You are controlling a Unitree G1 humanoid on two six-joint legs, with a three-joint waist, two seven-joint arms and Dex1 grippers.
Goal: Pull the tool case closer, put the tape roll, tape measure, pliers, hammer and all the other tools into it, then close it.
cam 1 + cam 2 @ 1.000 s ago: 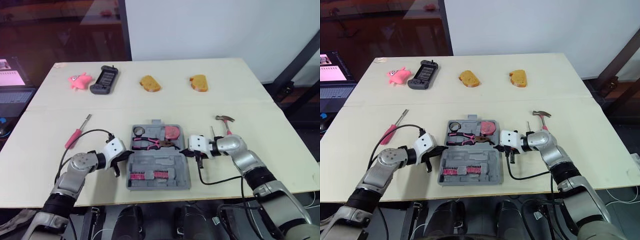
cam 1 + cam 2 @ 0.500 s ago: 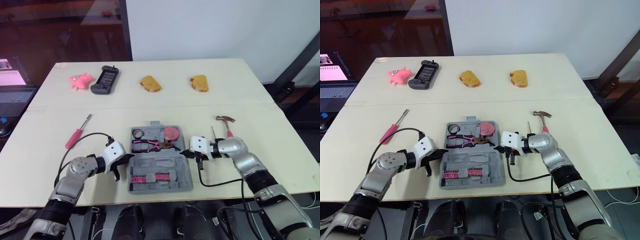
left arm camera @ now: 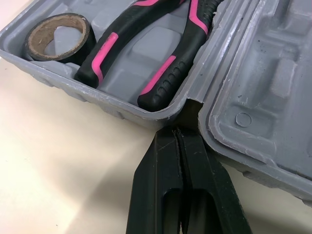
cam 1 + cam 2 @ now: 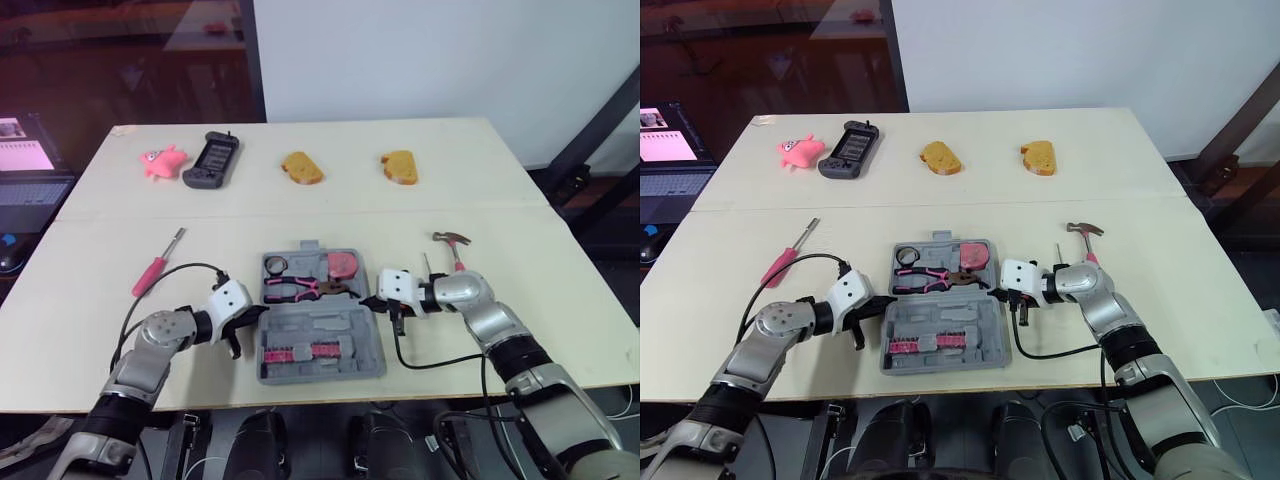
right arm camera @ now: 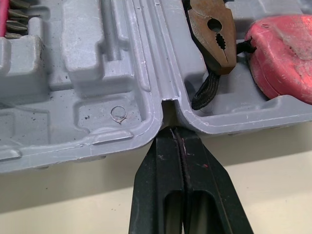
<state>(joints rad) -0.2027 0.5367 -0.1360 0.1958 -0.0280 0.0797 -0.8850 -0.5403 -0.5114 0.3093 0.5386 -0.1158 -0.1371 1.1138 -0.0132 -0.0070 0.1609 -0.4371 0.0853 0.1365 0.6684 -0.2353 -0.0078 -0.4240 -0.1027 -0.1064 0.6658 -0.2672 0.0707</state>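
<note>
Both grippers clenched: left gripper point(image 3: 178, 135) and right gripper point(image 5: 171, 132) tips touch side hinge notches of open grey plastic tool case point(image 4: 345, 322), near cream table point(image 4: 300, 215) front edge; forearms low, angled inward.

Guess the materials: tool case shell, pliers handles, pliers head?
Tool case: grey moulded plastic, matte, with formed recesses and whitish scuffs along the edges. Pliers handles: black and pink grips with a slight sheen, probably rubbery plastic over metal. Pliers head: bare metal, dull brownish, possibly tarnished or rusty.
</note>
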